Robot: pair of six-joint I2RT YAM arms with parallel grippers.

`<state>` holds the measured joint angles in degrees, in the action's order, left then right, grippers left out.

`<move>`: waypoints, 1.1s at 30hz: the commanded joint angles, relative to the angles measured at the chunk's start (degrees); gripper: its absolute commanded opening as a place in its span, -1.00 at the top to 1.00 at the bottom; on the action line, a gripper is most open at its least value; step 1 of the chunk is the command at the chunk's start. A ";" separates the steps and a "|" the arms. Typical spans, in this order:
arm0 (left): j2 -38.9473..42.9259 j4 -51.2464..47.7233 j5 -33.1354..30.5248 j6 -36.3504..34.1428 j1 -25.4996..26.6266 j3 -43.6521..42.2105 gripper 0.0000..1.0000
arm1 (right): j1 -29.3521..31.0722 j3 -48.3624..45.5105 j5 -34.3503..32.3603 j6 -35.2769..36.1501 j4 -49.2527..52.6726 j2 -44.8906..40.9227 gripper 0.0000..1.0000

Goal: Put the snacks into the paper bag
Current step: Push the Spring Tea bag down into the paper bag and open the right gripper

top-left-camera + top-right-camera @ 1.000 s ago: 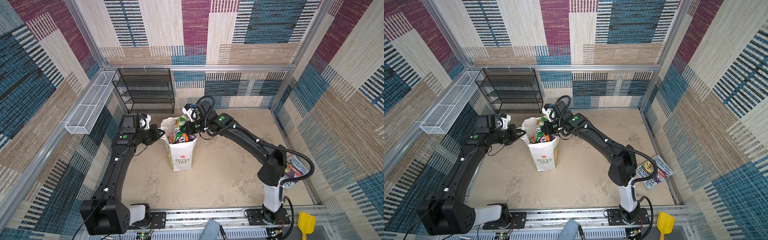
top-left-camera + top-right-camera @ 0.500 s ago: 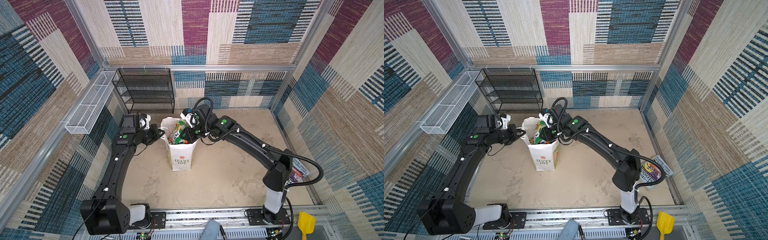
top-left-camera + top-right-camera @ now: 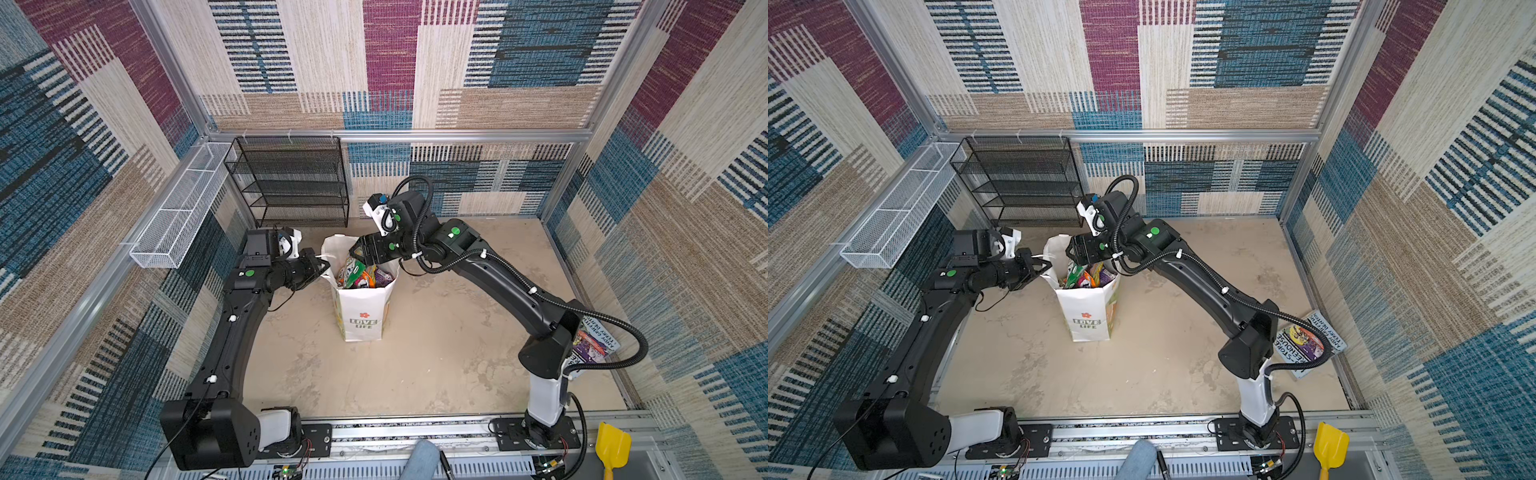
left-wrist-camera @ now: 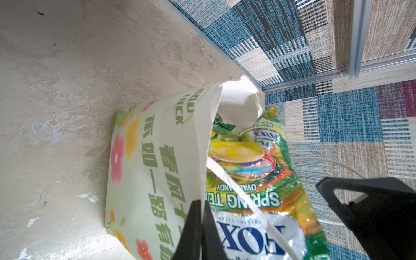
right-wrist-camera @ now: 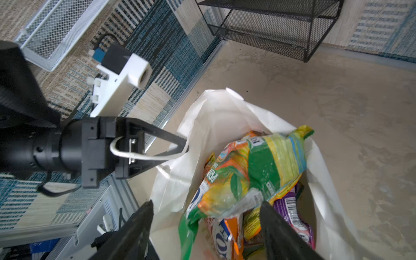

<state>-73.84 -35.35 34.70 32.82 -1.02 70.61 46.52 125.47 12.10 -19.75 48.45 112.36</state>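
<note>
The white paper bag [image 3: 361,309] [image 3: 1088,309] stands upright mid-floor, its mouth crammed with several glossy snacks [image 3: 365,275] [image 3: 1086,276]. My left gripper [image 3: 322,262] [image 4: 201,202] is shut on the paper bag's [image 4: 157,157] left rim, and a cord handle loops through its fingers [image 5: 171,138]. My right gripper [image 3: 362,258] [image 5: 206,209] hangs open just over the bag's mouth. A green-yellow "Spring Tea" packet [image 5: 258,166] [image 4: 252,180] lies loose on top of the pile, below and between the spread fingers. A purple packet [image 5: 290,213] and an orange one show beneath it.
A black mesh shelf rack [image 3: 291,183] stands against the back wall. A white wire basket [image 3: 178,216] hangs on the left wall. A printed book [image 3: 594,340] lies by the right wall behind my right arm. A yellow scoop [image 3: 613,446] sits past the front rail.
My right gripper has opened over the bag and let the green-yellow packet go onto the pile. The left gripper has kept its hold on the bag's rim.
</note>
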 commanded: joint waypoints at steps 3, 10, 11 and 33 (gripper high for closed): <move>0.27 2.75 1.13 0.05 -0.03 0.04 1.00 | 0.06 5.04 -3.99 -2.38 3.96 4.76 -0.54; 0.29 2.75 1.27 0.09 -0.04 0.13 1.00 | 0.31 -4.42 1.35 -4.03 -1.15 2.62 -0.10; 0.36 2.78 1.26 0.14 -0.04 0.04 1.00 | 0.32 -6.34 2.38 -4.19 -2.66 1.51 0.00; 0.00 2.94 1.36 0.14 -0.04 0.05 1.00 | 1.74 -1.02 4.40 -0.10 0.77 6.11 0.95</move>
<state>-73.87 -35.33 34.81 32.84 -1.06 70.59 47.48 125.16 19.51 -21.39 47.97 118.58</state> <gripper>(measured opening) 0.059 0.075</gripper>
